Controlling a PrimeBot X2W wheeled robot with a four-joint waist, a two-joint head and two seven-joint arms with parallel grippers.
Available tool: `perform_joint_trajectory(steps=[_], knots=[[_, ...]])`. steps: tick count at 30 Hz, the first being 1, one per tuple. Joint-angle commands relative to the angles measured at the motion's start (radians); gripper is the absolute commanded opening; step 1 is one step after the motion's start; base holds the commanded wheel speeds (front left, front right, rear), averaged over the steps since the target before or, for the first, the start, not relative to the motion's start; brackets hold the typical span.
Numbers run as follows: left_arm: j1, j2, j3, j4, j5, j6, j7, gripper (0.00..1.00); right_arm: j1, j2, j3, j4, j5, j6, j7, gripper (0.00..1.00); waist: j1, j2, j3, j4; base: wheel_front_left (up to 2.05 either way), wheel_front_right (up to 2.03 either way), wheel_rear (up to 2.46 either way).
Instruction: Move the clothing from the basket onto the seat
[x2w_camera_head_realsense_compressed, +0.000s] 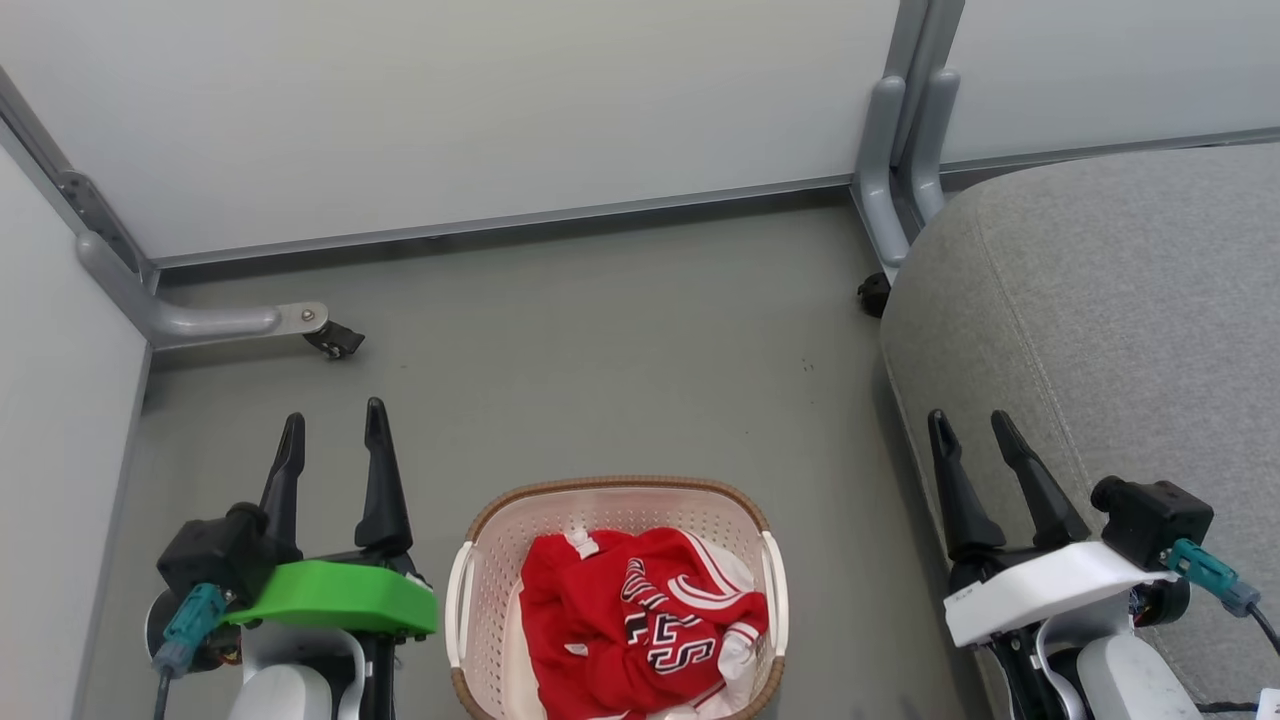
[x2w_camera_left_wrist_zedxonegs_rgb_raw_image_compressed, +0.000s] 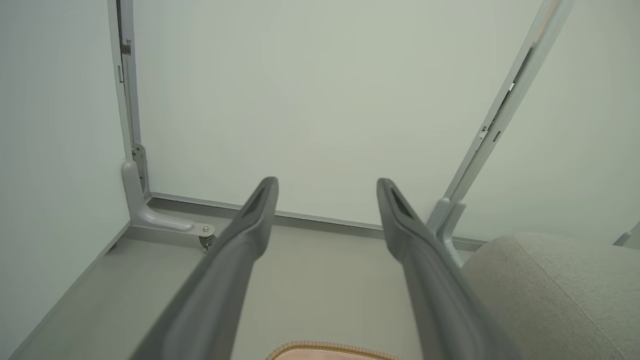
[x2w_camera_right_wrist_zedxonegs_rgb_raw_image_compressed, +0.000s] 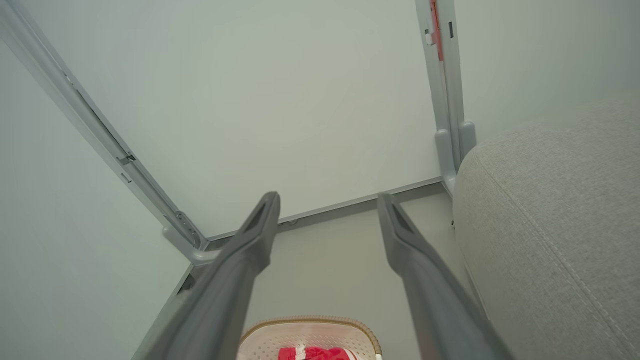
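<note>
Red clothing (x2w_camera_head_realsense_compressed: 640, 625) with white trim and dark block characters lies bunched in the cream basket (x2w_camera_head_realsense_compressed: 500, 560), which stands on the floor at the bottom middle of the head view. The grey seat (x2w_camera_head_realsense_compressed: 1110, 320) fills the right side. My left gripper (x2w_camera_head_realsense_compressed: 333, 425) is open to the left of the basket, nothing between its fingers. My right gripper (x2w_camera_head_realsense_compressed: 972, 425) is open at the seat's left edge, right of the basket. The left wrist view shows the left gripper (x2w_camera_left_wrist_zedxonegs_rgb_raw_image_compressed: 327, 184), the basket rim (x2w_camera_left_wrist_zedxonegs_rgb_raw_image_compressed: 330, 346) and seat (x2w_camera_left_wrist_zedxonegs_rgb_raw_image_compressed: 555, 290). The right wrist view shows the right gripper (x2w_camera_right_wrist_zedxonegs_rgb_raw_image_compressed: 327, 199), clothing (x2w_camera_right_wrist_zedxonegs_rgb_raw_image_compressed: 315, 354), basket (x2w_camera_right_wrist_zedxonegs_rgb_raw_image_compressed: 280, 337) and seat (x2w_camera_right_wrist_zedxonegs_rgb_raw_image_compressed: 550, 210).
Pale partition panels (x2w_camera_head_realsense_compressed: 480, 110) enclose the grey floor (x2w_camera_head_realsense_compressed: 600, 380) at the back and left. Their grey feet with castors sit at the left (x2w_camera_head_realsense_compressed: 240, 322) and by the seat's far corner (x2w_camera_head_realsense_compressed: 885, 180).
</note>
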Motion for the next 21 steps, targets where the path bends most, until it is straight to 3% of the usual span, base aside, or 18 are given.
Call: perform_joint_trajectory(steps=[1, 21], knots=[[-0.025, 0.008, -0.004, -0.011, 0.024, 0.006, -0.012, 1.0, -0.019, -0.006, 0.0, -0.005, -0.028, 0.0, -0.011, 1.0, 0.0, 0.0, 0.001, 0.001, 0.0, 0.0, 0.0], [-0.022, 0.009, -0.029, -0.017, 0.185, 0.022, -0.051, 1.0, -0.022, -0.007, -0.011, -0.004, -0.219, 0.0, -0.051, 1.0, -0.0001, 0.0, 0.014, 0.01, 0.0, 0.0, 0.0]])
